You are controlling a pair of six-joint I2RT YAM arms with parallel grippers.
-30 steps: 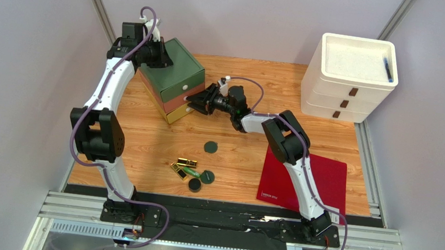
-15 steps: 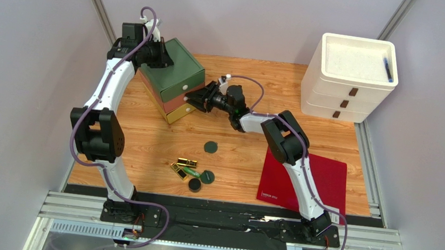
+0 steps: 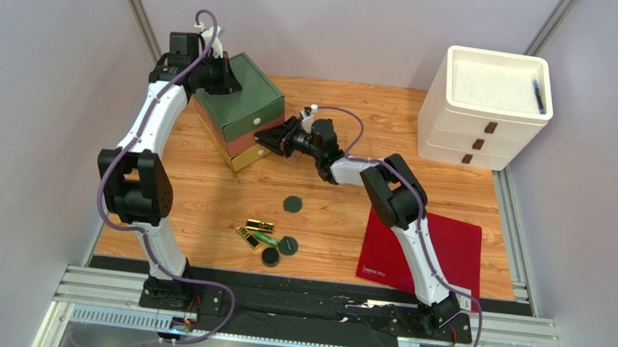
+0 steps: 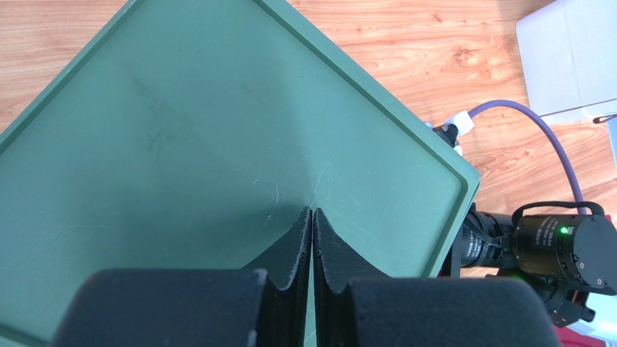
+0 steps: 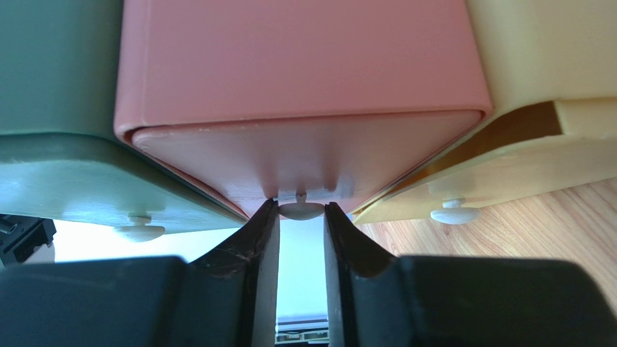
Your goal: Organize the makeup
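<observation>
Near the desk's (image 3: 198, 205) front edge lie three round green compacts (image 3: 291, 204), two gold lipstick tubes (image 3: 261, 224) and one green tube (image 3: 267, 241). Farther back, the right claw (image 3: 266, 141) grips the pink drawer's (image 5: 290, 72) knob (image 5: 300, 210). The left claw (image 4: 311, 213), clenched empty, rests atop the three-drawer chest (image 4: 181, 144).

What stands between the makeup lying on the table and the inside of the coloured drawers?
The drawer fronts: the green and pink ones look shut, the yellow one slightly open. The right gripper has its fingers on either side of the pink drawer's knob. On the table between the makeup and the drawer unit, nothing visible lies.
</observation>
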